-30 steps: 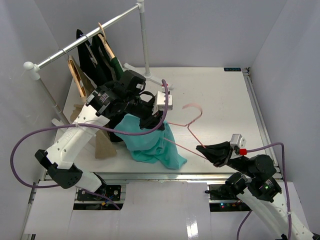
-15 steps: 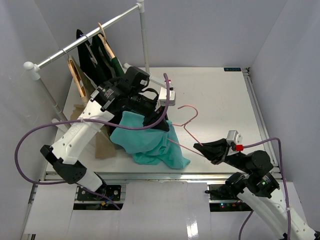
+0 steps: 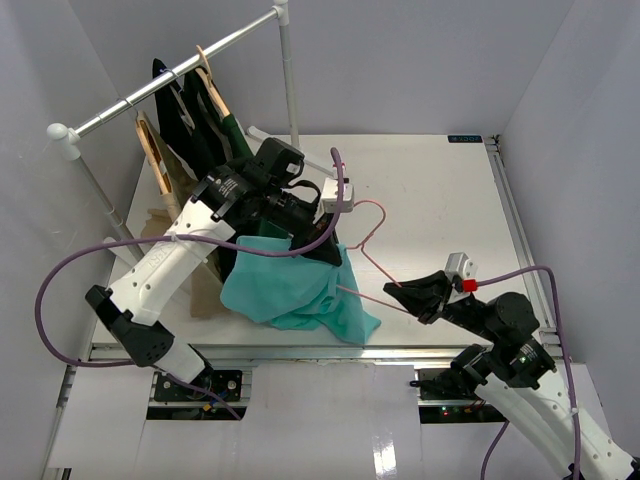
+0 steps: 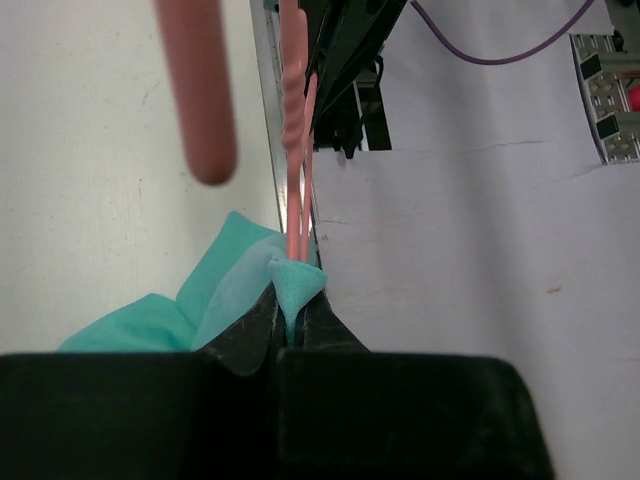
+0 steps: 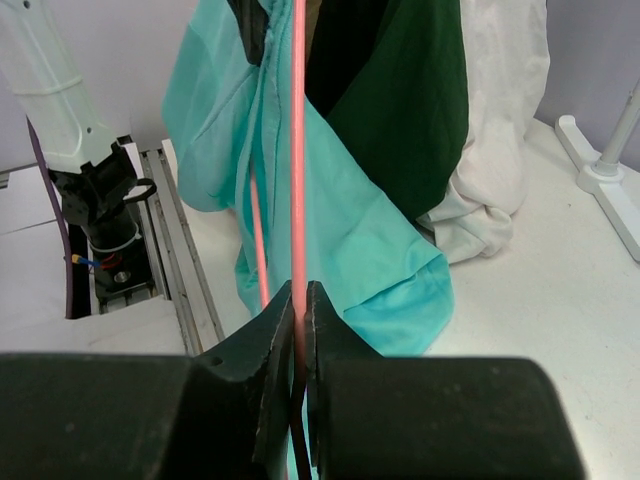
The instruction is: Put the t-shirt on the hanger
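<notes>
Teal, soft and rumpled, the one t-shirt (image 3: 295,290) hangs over the white table (image 3: 440,190) near its front edge in the top view, with its upper part gathered under the left gripper (image 3: 325,248). One hanger (image 3: 372,212), thin pink wire bent into a triangle with a small hook, slants from the shirt to the right gripper (image 3: 405,292), which clamps its lower end. Behind them a single metal rail (image 3: 170,88) carries two light wooden hangers (image 3: 150,150) and a dark green garment (image 3: 228,130). A tan garment (image 3: 205,285) reaches the table just left of the shirt. In the left wrist view, the left gripper (image 4: 287,335) has its two black fingers pressed together on a small pinched fold of the t-shirt (image 4: 297,280). Two wire strands of the hanger (image 4: 293,130), one of them twisted, rise straight from that fold, and I cannot tell whether the wire itself is in the grip. In the right wrist view, the right gripper (image 5: 298,340) is closed tight on one straight strand of the hanger (image 5: 298,150). A second strand runs beside it against the t-shirt (image 5: 350,230), which drapes in smooth folds before the dark green garment (image 5: 400,100).
</notes>
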`<state>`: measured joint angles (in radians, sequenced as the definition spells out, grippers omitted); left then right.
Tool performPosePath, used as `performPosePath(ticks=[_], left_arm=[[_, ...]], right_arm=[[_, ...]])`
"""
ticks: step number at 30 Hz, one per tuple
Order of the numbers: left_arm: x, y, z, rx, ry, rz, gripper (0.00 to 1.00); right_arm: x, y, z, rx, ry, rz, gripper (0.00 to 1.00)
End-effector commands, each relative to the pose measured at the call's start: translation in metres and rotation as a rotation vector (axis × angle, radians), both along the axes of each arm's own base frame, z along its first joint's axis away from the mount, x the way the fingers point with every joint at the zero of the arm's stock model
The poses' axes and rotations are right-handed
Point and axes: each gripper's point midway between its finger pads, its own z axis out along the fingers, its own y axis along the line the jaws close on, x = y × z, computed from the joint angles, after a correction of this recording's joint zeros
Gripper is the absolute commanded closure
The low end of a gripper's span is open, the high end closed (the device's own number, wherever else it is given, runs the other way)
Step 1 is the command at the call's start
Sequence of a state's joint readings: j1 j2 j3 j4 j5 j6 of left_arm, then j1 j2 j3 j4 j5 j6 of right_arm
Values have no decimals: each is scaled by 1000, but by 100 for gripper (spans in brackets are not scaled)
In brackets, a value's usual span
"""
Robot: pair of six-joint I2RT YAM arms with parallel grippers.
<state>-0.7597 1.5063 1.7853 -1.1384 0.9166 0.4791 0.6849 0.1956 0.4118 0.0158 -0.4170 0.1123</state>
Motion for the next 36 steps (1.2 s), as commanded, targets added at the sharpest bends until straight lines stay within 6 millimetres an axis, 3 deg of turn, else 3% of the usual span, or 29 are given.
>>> performPosePath(ticks=[1, 2, 4, 7, 10, 15, 22, 29, 36], left_arm=[[18, -3, 7, -68, -95, 129, 100], [25, -3, 8, -80, -105, 174, 100], [37, 1, 17, -108, -128, 277, 100], [55, 5, 24, -130, -133, 418, 100], [67, 8, 26, -133, -114, 522, 100], [77, 10, 20, -132, -93, 599, 100], [85, 12, 14, -164, -56, 688, 100], [91, 16, 8, -173, -53, 747, 100], [93, 16, 7, -183, -42, 770, 100]], right_arm=[[3, -14, 63, 132, -117, -82, 73], [8, -18, 64, 137, -100, -119, 62], [21, -29, 69, 161, -56, -218, 48], [32, -46, 79, 200, -5, -330, 39], [40, -58, 87, 236, 32, -411, 41], [41, -38, 88, 188, 70, -329, 52], [52, 16, 41, 104, 222, -148, 67], [52, 30, 8, 110, 299, -109, 70], [54, 56, -24, 8, 370, -86, 67]])
